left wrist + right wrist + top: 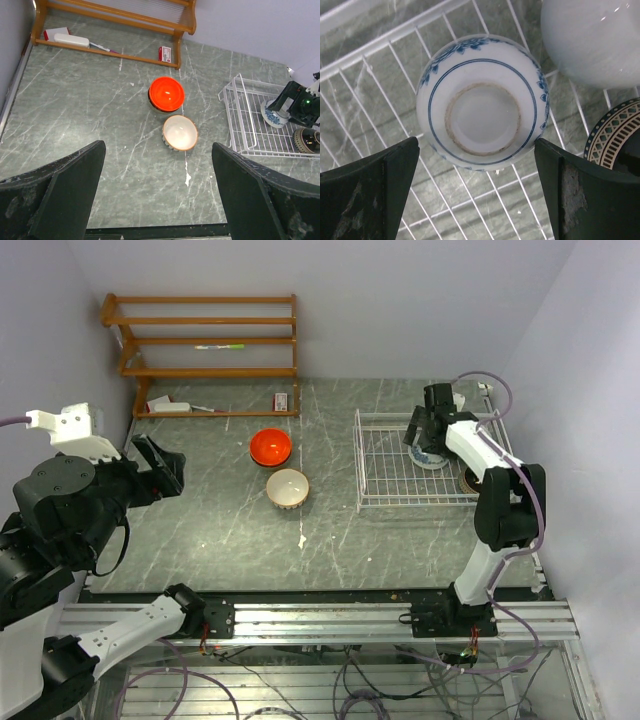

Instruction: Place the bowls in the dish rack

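Note:
The white wire dish rack (359,462) stands at the right. In it a blue-and-white bowl (482,102) lies upside down, with a plain white bowl (592,35) and a dark patterned bowl (616,134) beside it. My right gripper (477,192) is open just above the blue-and-white bowl (433,458), one finger on each side of its near edge, holding nothing. An orange-red bowl (270,447) and a tan ribbed bowl (287,487) sit on the table centre. My left gripper (162,464) is open and empty, high at the left, well back from both bowls (166,93) (180,132).
A brown wooden shelf unit (205,340) stands at the back left, with a white object (168,407) and a small red box (282,400) on the table behind its bottom rail. White walls close in the back and right side behind the rack.

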Controlling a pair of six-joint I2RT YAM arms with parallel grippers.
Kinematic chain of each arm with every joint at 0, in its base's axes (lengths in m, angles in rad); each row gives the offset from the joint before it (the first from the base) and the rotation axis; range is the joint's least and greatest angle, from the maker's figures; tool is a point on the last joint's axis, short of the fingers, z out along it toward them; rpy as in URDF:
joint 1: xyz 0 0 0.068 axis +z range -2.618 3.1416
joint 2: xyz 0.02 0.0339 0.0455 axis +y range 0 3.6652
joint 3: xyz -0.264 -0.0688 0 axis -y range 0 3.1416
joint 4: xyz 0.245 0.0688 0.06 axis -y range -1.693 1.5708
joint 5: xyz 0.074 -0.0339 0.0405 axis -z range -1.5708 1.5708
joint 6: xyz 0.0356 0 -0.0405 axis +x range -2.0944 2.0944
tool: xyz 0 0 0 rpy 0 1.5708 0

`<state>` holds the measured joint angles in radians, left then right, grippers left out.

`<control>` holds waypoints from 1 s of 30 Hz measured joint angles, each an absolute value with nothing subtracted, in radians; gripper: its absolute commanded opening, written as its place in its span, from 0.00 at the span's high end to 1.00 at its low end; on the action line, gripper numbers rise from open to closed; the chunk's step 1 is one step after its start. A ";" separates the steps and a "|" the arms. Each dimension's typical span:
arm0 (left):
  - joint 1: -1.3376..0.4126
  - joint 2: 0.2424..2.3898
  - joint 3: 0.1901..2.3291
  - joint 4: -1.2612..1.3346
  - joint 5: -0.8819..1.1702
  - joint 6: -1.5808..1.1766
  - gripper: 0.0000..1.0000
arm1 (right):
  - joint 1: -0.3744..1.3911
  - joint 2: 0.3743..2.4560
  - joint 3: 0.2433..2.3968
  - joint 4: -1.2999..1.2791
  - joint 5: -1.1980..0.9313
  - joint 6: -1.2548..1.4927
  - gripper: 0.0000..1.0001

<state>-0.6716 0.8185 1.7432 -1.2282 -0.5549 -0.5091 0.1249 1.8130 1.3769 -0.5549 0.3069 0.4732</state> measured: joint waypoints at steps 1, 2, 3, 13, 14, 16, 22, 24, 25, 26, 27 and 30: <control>-0.672 0.819 1.744 -1.229 -0.555 -0.509 0.01 | 0.125 1.821 1.382 -0.546 0.317 0.475 0.00; -0.672 0.819 1.745 -1.231 -0.555 -0.509 0.01 | 0.124 1.829 1.388 -0.539 0.329 0.475 0.00; -0.672 0.819 1.748 -1.232 -0.556 -0.509 0.01 | 0.124 1.837 1.392 -0.533 0.336 0.475 0.00; -0.672 0.831 1.757 -1.240 -0.559 -0.508 0.01 | 0.118 1.890 1.433 -0.479 0.392 0.474 0.00; -0.672 0.834 1.758 -1.240 -0.559 -0.508 0.01 | 0.118 1.892 1.433 -0.476 0.397 0.474 0.00; -0.672 0.841 1.759 -1.240 -0.559 -0.506 0.01 | 0.118 1.895 1.439 -0.476 0.401 0.474 0.00; -0.672 0.862 1.759 -1.239 -0.559 -0.502 0.01 | 0.117 1.895 1.444 -0.480 0.396 0.473 0.00; -0.672 0.867 1.761 -1.239 -0.559 -0.498 0.01 | 0.123 1.882 1.444 -0.495 0.376 0.469 0.00; -0.672 0.870 1.765 -1.239 -0.559 -0.496 0.01 | 0.128 1.868 1.444 -0.505 0.365 0.466 0.00; -0.672 0.875 1.773 -1.239 -0.559 -0.494 0.01 | 0.138 1.849 1.444 -0.514 0.354 0.462 0.00; -0.672 0.881 1.782 -1.238 -0.559 -0.492 0.01 | 0.149 1.830 1.446 -0.525 0.347 0.459 0.00; -0.672 0.893 1.806 -1.238 -0.561 -0.484 0.01 | 0.224 1.754 1.483 -0.585 0.328 0.450 0.00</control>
